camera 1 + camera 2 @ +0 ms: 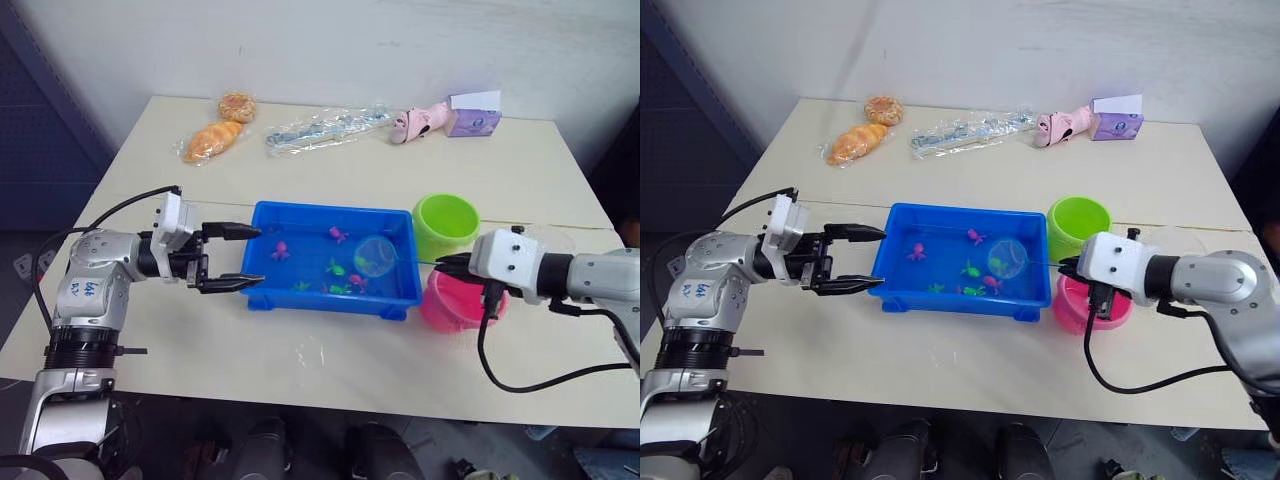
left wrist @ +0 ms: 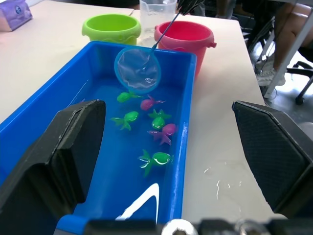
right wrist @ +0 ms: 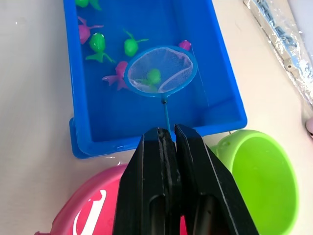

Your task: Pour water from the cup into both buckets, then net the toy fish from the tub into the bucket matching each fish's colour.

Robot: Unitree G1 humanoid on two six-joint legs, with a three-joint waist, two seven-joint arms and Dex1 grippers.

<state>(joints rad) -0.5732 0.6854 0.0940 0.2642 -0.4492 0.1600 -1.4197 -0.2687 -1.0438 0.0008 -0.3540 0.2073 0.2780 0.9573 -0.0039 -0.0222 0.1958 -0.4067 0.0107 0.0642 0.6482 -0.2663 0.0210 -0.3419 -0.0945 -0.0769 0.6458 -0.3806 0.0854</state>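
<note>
The blue tub (image 1: 268,214) holds water and several small toy fish, among them a pink fish (image 1: 280,251) and a green fish (image 1: 337,267). My right gripper (image 1: 447,264) is shut on the net's thin handle above the pink bucket (image 1: 448,308). The net hoop (image 3: 160,70) hangs over the tub's right half with a green fish (image 3: 153,76) showing through its mesh. The lime green bucket (image 1: 445,225) stands behind the pink one. The clear cup (image 2: 157,12) stands just beyond both buckets. My left gripper (image 1: 240,257) is open at the tub's left end, its fingers spanning the rim.
Along the table's far edge lie wrapped bread (image 1: 215,140), a clear plastic bag (image 1: 325,128), a pink toy (image 1: 420,122) and a purple box (image 1: 473,118). Water drops (image 1: 310,352) mark the table in front of the tub.
</note>
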